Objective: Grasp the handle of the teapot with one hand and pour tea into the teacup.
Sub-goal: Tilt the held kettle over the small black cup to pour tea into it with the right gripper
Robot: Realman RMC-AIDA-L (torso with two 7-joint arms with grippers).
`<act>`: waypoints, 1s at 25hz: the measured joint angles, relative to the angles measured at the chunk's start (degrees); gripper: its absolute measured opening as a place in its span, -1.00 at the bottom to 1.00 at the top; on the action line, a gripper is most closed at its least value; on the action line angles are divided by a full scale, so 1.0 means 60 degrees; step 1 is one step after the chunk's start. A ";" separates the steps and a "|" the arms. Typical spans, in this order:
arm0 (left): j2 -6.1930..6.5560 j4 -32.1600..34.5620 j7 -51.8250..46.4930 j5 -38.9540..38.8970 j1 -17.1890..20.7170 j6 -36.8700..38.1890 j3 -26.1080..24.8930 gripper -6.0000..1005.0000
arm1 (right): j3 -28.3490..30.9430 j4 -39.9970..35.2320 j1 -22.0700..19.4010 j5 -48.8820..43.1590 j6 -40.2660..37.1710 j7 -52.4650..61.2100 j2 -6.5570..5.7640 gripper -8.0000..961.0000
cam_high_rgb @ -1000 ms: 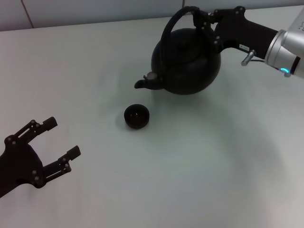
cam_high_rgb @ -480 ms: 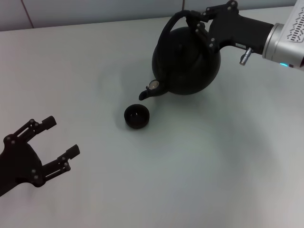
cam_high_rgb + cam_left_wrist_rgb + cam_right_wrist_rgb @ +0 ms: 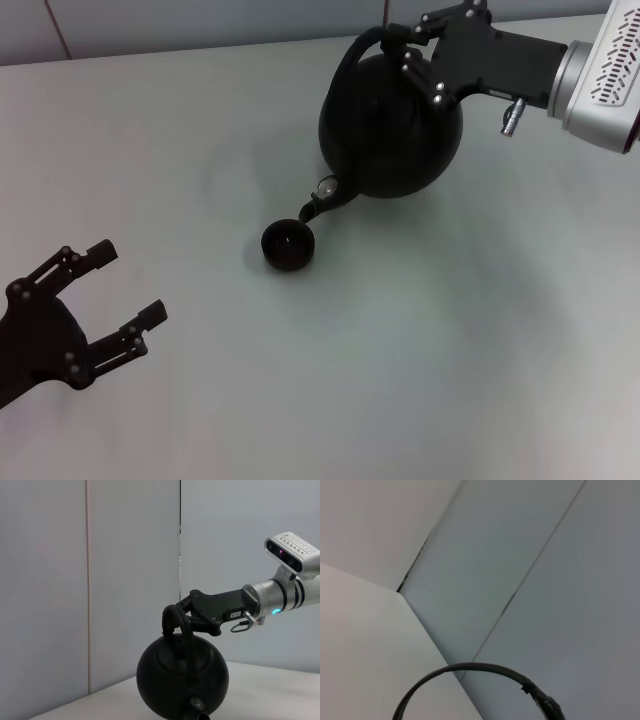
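Note:
The round matte-black teapot (image 3: 392,125) hangs above the table at the back, tilted with its spout (image 3: 322,200) pointing down just over the tiny black teacup (image 3: 288,244). My right gripper (image 3: 408,45) is shut on the arched handle (image 3: 350,62) at its top. In the left wrist view the teapot (image 3: 183,677) and the handle (image 3: 180,625) show with the right gripper (image 3: 189,616) clamped on it. The right wrist view shows only the handle's arc (image 3: 485,672). My left gripper (image 3: 125,295) is open and empty at the front left, far from the cup.
The white table (image 3: 450,330) spreads all around the cup. A grey wall (image 3: 200,20) runs along the table's far edge. The right arm's silver wrist (image 3: 600,75) reaches in from the back right.
My right gripper has tipped the teapot further: the spout has swung down and towards the teacup, now right above its rim. The left gripper has barely moved.

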 joint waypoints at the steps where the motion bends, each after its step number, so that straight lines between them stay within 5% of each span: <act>1: 0.0000 0.0001 0.0000 -0.0001 -0.0003 0.0000 0.0001 0.70 | -0.0023 -0.0020 0.0005 0.0002 0.0000 -0.0068 0.0006 -0.82; 25: -0.0037 -0.0011 -0.0068 0.0075 -0.0009 -0.0241 0.0114 0.70 | -0.0741 -0.0063 0.0216 0.0497 0.0199 -0.1205 0.0077 -0.82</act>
